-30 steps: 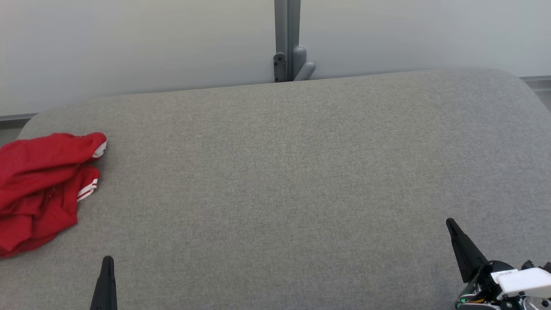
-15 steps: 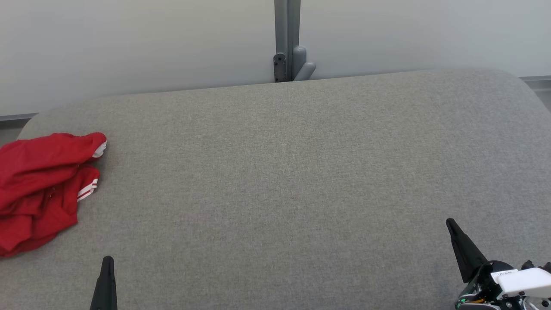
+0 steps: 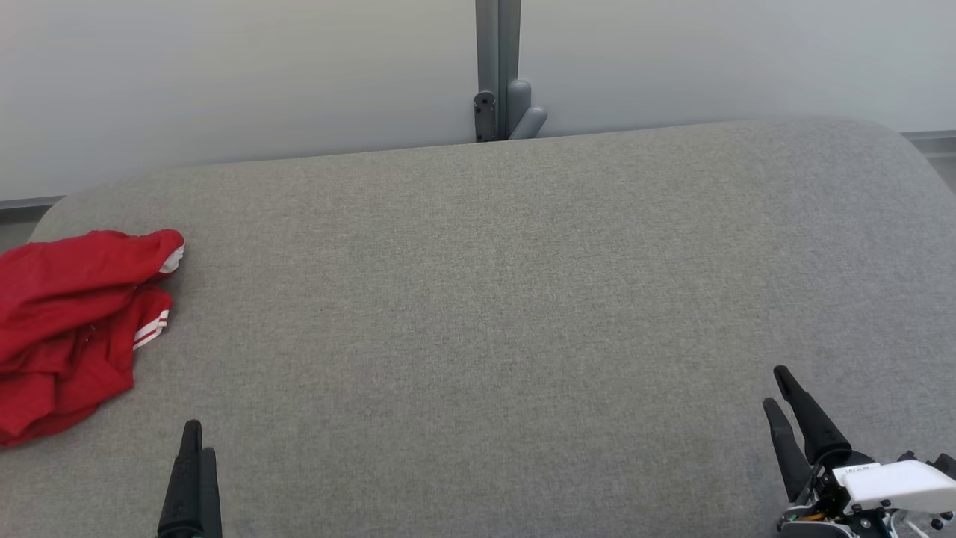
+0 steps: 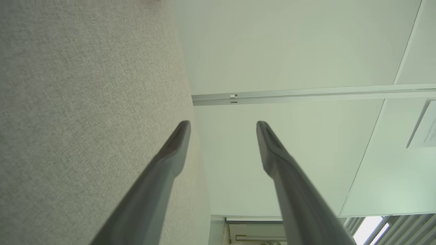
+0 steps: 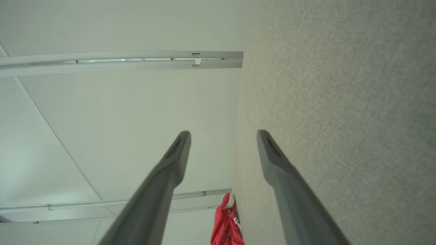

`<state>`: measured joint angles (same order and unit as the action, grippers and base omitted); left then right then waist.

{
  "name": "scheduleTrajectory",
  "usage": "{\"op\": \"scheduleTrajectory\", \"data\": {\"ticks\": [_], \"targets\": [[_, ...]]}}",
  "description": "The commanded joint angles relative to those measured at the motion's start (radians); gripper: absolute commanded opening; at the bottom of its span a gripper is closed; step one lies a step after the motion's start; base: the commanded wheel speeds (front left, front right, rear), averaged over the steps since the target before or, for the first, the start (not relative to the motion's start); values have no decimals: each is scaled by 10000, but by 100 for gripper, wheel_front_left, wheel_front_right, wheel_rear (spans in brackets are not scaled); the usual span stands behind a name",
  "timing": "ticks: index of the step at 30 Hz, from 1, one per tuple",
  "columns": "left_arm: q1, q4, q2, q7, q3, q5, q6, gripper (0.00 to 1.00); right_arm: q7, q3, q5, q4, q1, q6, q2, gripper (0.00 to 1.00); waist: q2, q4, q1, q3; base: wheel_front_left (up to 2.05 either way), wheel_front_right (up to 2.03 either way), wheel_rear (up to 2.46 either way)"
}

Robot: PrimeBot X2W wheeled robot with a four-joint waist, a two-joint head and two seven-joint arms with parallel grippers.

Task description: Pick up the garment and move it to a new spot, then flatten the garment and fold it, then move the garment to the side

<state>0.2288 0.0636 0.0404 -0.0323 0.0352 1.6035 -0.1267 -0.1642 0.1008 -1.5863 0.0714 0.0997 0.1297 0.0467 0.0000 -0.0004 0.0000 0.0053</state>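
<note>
While left pincer (image 3: 199, 439) and right pincer (image 3: 775, 387) gape empty, crumpled garment (image 3: 67, 314) lies apart, nearer left one.

the head camera looks forward and down across the grey padded table (image 3: 478, 299) to the pale wall (image 3: 224, 75). each wrist camera skims close along that table, rolled sideways. head and right wrist both catch the red garment (image 3: 67, 329).

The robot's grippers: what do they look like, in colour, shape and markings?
Left gripper and right gripper each have two long, dark, matte fingers tapering to narrow tips, grooved inside near the tip. Behind the right one sits a white housing with a small unreadable label, above a dark base with green and orange spots.
</note>
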Motion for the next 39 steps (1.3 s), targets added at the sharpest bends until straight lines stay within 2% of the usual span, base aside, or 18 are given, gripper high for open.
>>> {"op": "scheduleTrajectory", "data": {"ticks": [1, 7, 24, 39], "targets": [[-418, 71, 50, -101, 32, -367, -12, 100, 170, -69, 344, -75, -370, 5, 165, 100, 0, -1, 0, 3, 0, 0, 0], [-819, 52, 53, -261, 22, -1383, -14, 100, 469, -18, 1603, -137, -678, 6, 278, 100, 0, -1, 0, 19, 0, 0, 0], [-1795, -65, 326, -742, -660, -5811, -23, 100, 1367, -556, 6252, -481, -1272, 10, 716, 100, 0, -4, 0, 17, 0, 0, 0], [-2314, -756, 635, -1104, -1176, -8492, 129, 100, 2030, -1098, 8900, -203, -1594, 12, 923, 100, 0, -18, 0, -37, 0, 0, 0]]}}
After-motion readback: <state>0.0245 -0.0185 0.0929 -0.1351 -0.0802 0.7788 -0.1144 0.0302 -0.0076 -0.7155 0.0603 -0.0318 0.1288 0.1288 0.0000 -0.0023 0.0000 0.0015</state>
